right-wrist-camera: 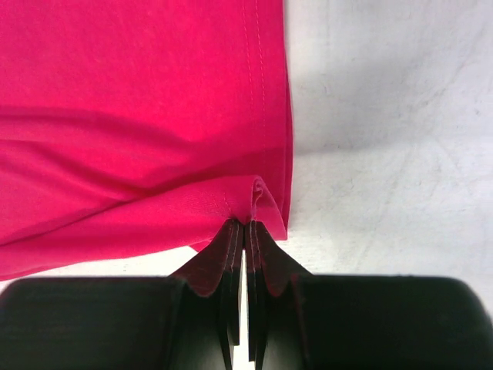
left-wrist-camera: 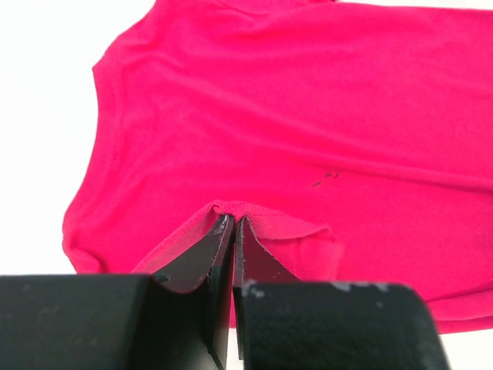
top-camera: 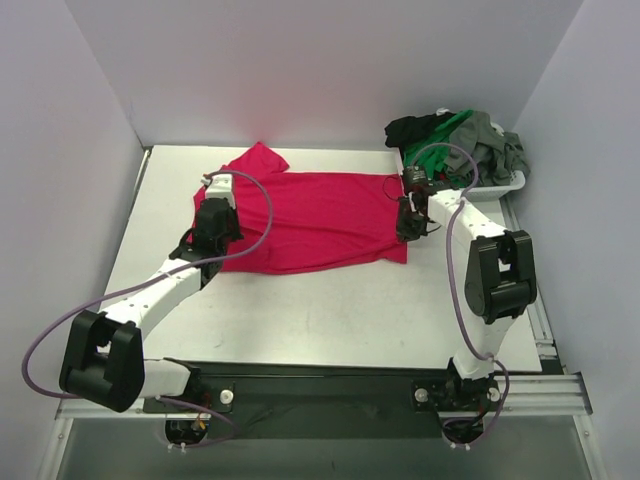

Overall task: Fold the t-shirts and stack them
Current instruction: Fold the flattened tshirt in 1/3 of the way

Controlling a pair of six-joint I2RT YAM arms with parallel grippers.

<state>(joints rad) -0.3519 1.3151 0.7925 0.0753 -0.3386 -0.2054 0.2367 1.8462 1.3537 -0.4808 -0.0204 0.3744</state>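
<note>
Crimson-red cloth short-sleeved t-shirt [top-camera: 320, 215]: spread mostly flat on the white table [top-camera: 300, 320], on its far half, between the two arms. One sleeve points far-left. Long edges run left to right. Slight ripples along the near edge.

Left tool [left-wrist-camera: 233, 221]: raised above the table at the shirt's left side. Closed to a hairline gap, pinches a small raised ridge of the red cloth between the black fingertips. Cloth peaks at the grip and lies flat beyond it. Two small dark specks [left-wrist-camera: 324, 179] on the fabric, just right of and beyond the pinch.

Right tool [right-wrist-camera: 245, 225]: down at the shirt's right edge, close to the stitched hem. Fully closed, clamps a small fold of the same red shirt. Cloth bunches into a short pleat at the tips. Bare table just right of the hem.

Far-right corner: white plastic basket [top-camera: 505, 183], holds a crumpled heap rising above its rim. Black t-shirt [top-camera: 410, 128] at the left of the heap, green t-shirt [top-camera: 455, 128] in the middle, grey t-shirt [top-camera: 492, 138] at the right. Basket sits just beyond the right arm's wrist, well apart from the left tool.
</note>
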